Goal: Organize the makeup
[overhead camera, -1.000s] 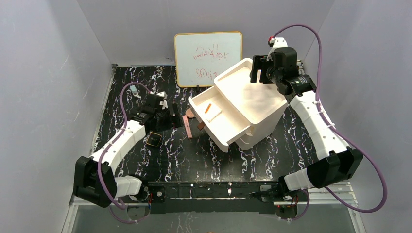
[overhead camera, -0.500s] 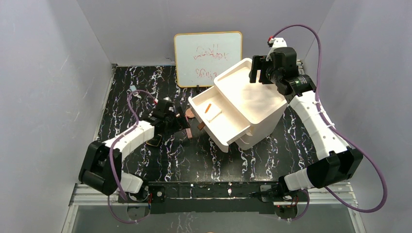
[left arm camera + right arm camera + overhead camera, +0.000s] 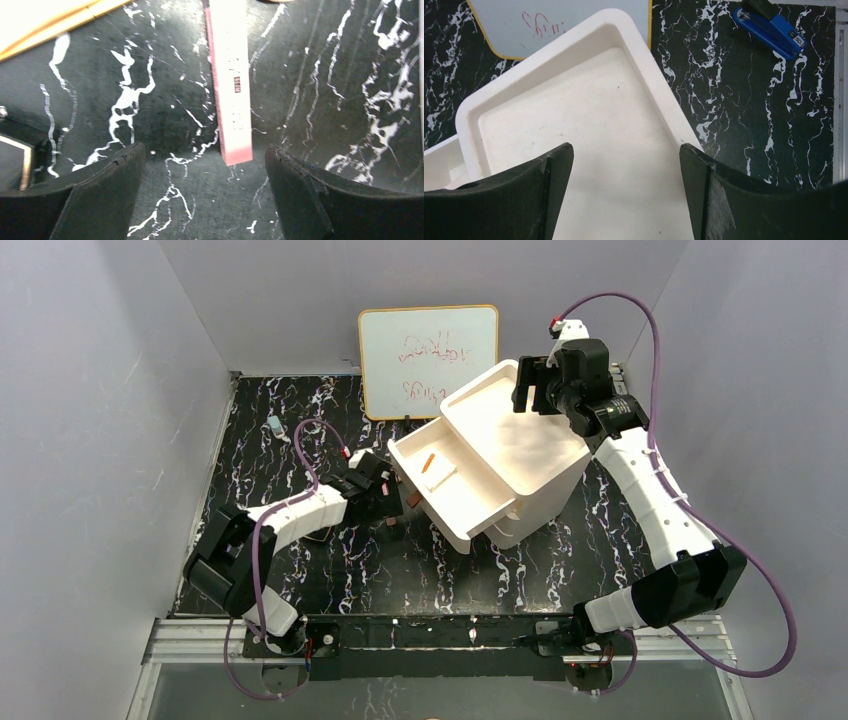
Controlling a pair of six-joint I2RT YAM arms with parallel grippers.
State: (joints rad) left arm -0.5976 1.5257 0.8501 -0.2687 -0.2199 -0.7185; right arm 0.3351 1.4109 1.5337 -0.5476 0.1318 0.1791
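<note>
The slim pink bar (image 3: 230, 85) lies on the black marbled table, and its near end lies between my left fingers. My left gripper (image 3: 205, 170) is open, low over the table, touching nothing. From above, this gripper (image 3: 383, 504) covers most of the bar, just left of the open drawer (image 3: 470, 508). An orange pencil (image 3: 428, 462) and the white square palette (image 3: 443, 478) lie in the drawer. The black square compact (image 3: 12, 152) shows at the left edge. My right gripper (image 3: 626, 170) is open and empty above the box top (image 3: 589, 115), also seen from above (image 3: 533, 390).
The large white drawer box (image 3: 520, 455) stands right of centre with its top drawer pulled out to the left. The whiteboard (image 3: 428, 360) leans on the back wall. A blue stapler (image 3: 771, 25) lies behind the box. A pale gold-edged thing (image 3: 45, 22) is at the left wrist view's top left.
My left arm has come down and a little to the right, bringing its open gripper to the pink bar's near end. The right arm has not moved.
</note>
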